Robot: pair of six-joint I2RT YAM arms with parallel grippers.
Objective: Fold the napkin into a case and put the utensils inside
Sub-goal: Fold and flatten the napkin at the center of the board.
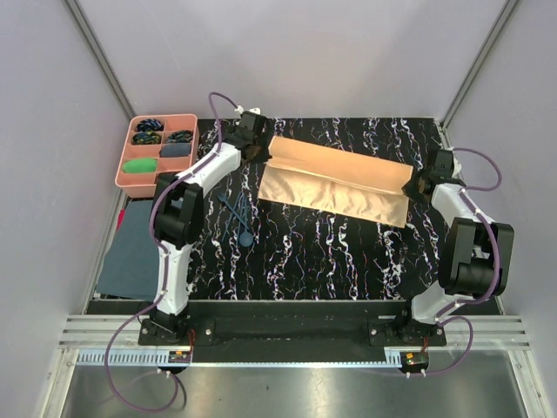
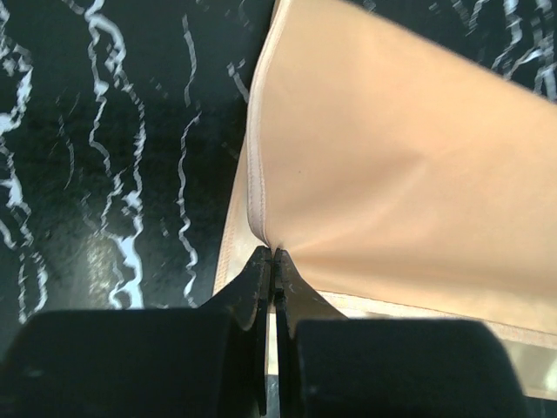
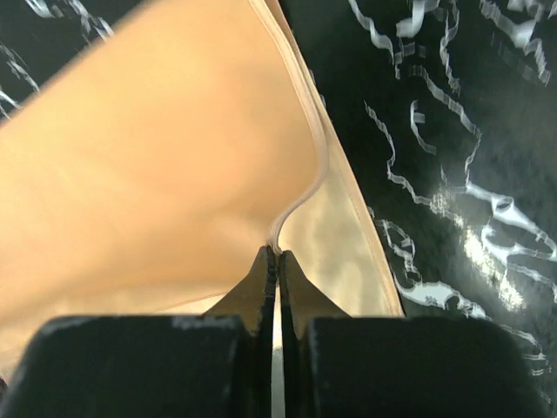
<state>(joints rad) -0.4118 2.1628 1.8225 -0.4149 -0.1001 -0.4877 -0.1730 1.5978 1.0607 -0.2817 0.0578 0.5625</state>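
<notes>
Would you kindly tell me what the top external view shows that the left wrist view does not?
Only the top external view shows the pink tray, the utensils beside the left arm, the blue-grey cloth, and the right hand shut on the napkin. Only the left wrist view shows the stitched hem pinched in the left hand. Both show the napkin on the marbled table.

You're in a robot lab cell, plain grey panel walls [image 1: 305, 52] beyond your left gripper [image 1: 264, 148], black marbled tabletop [image 1: 331, 252] under it, slotted aluminium rails [image 1: 104, 335] well behind it.
</notes>
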